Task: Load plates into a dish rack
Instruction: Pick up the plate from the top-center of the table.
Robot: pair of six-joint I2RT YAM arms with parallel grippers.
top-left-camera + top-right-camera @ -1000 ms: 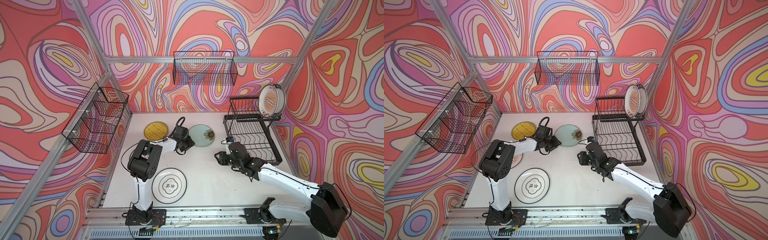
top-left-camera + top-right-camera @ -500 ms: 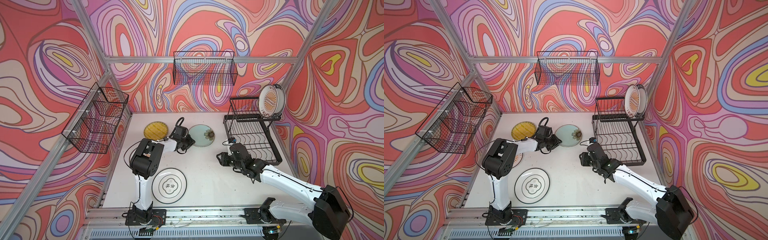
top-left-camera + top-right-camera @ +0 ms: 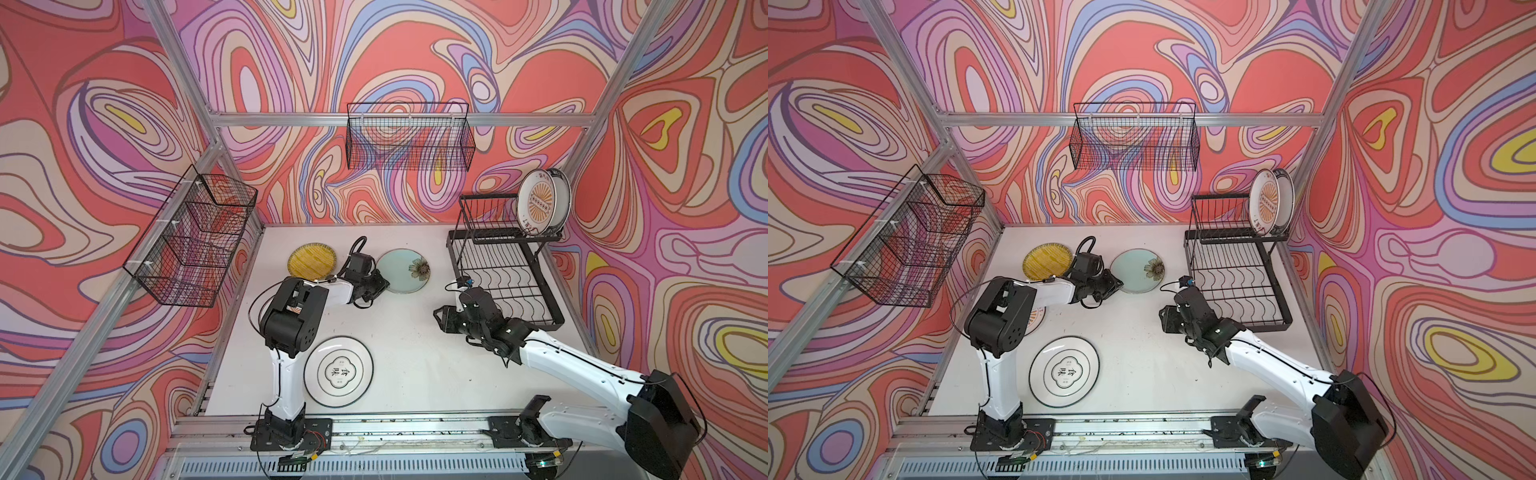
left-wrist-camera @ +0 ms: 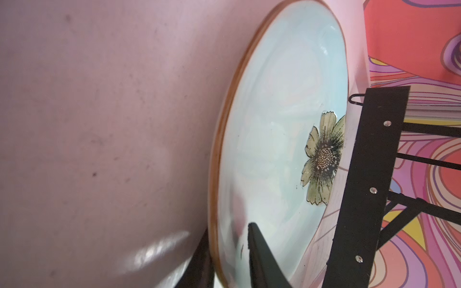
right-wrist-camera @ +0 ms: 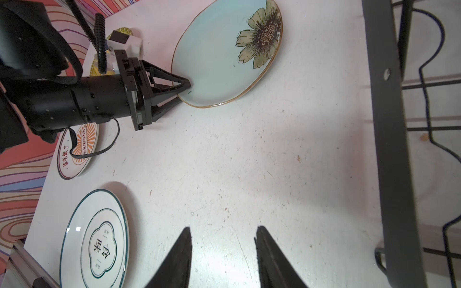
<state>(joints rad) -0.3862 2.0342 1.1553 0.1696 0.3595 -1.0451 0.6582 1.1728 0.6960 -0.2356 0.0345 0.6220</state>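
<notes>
Glossy glazed flower plate (image 4: 274,124) on a matt (speckled) white table (image 5: 249,162).

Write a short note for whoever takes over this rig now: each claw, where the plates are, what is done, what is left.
Left claw: straddles the rim of the pale green plate, one finger above, one below; grip unclear.
Right claw: open, empty, over the table.
Done: sunburst plate and one behind it stand in the upper tier of the dish rack.
To do: pale green, yellow plate, white character plate, second sunburst plate, on the table.
</notes>
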